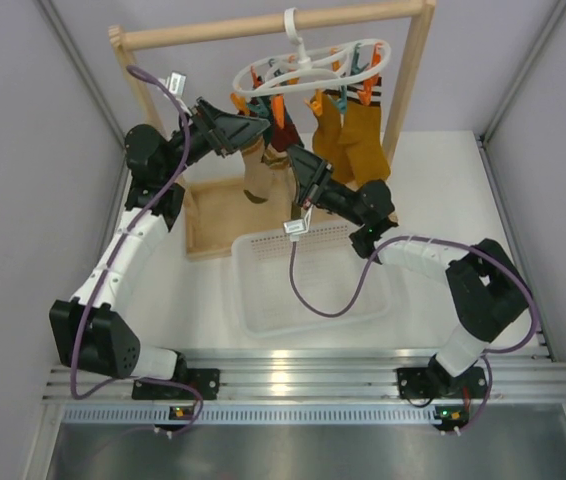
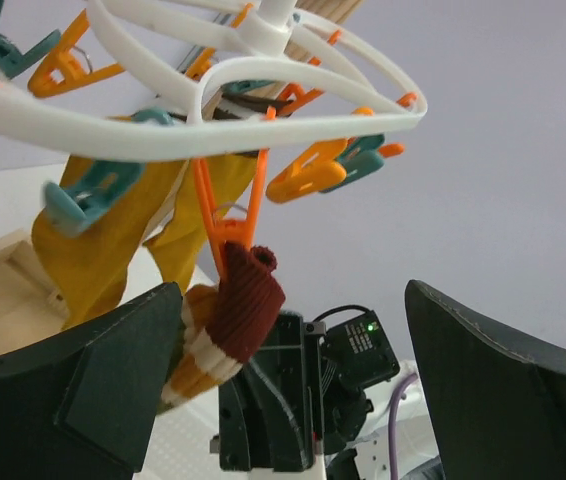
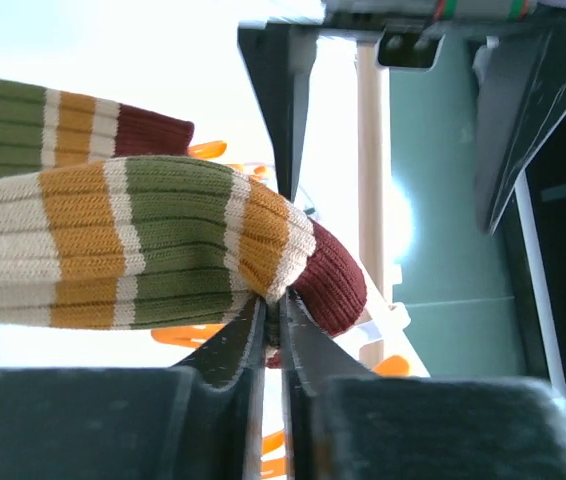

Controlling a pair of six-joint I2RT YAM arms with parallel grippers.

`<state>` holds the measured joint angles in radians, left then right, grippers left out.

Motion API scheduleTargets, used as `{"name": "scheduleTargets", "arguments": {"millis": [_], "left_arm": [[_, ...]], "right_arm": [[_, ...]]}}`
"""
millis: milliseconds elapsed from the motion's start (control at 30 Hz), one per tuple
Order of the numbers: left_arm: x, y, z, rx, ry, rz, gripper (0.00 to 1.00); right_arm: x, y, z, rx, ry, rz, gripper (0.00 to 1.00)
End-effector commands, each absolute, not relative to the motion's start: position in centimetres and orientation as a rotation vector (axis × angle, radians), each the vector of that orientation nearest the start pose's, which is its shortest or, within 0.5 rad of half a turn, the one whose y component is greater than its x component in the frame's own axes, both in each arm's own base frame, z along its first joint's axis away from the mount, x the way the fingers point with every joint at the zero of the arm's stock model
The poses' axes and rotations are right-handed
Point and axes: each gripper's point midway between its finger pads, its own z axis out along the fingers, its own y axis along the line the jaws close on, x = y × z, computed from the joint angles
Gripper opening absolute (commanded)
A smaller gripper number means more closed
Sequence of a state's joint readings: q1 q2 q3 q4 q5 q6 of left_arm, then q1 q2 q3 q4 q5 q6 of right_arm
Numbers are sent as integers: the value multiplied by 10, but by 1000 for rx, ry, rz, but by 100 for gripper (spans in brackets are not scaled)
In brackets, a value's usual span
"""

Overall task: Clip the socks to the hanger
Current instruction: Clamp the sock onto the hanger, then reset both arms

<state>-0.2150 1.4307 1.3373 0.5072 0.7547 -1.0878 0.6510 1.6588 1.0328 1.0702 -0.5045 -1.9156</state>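
The white ring hanger (image 1: pixel 313 62) (image 2: pixel 203 135) hangs by its hook from the rail, with orange and teal clips dangling. An orange clip (image 2: pixel 231 222) grips the maroon cuff of a striped sock (image 2: pixel 246 305) (image 1: pixel 256 168) (image 3: pixel 163 245). My left gripper (image 1: pixel 257 128) (image 2: pixel 293 300) is open, with its fingers standing wide to either side of that sock, and holds nothing. From below, my right gripper (image 1: pixel 299 162) (image 3: pixel 281 312) is shut on the striped sock just beside the cuff. A second striped sock (image 3: pixel 73 125) lies behind it. Two mustard socks (image 1: pixel 351 135) (image 2: pixel 113 250) hang clipped to the hanger.
The wooden rail frame (image 1: pixel 263 25) spans the back. A shallow wooden tray (image 1: pixel 208 238) lies under the left arm. A white plastic basket (image 1: pixel 308 290) sits on the table between the arms. Grey walls close in both sides.
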Motion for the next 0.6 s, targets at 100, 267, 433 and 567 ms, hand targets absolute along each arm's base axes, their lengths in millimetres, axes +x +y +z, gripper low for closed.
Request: {"name": "scheduleTargets", "arguments": {"millis": [100, 267, 433, 567], "left_arm": [[334, -213, 454, 257, 1446, -1338, 98], [322, -206, 442, 293, 1488, -1236, 98], [317, -193, 419, 286, 1652, -1104, 98], [314, -178, 391, 336, 1816, -934, 98]], "right_arm": [[340, 319, 423, -1114, -162, -874, 43], [331, 308, 427, -1102, -125, -884, 82], [321, 290, 424, -1111, -31, -884, 91], [318, 249, 419, -1134, 261, -847, 94]]}}
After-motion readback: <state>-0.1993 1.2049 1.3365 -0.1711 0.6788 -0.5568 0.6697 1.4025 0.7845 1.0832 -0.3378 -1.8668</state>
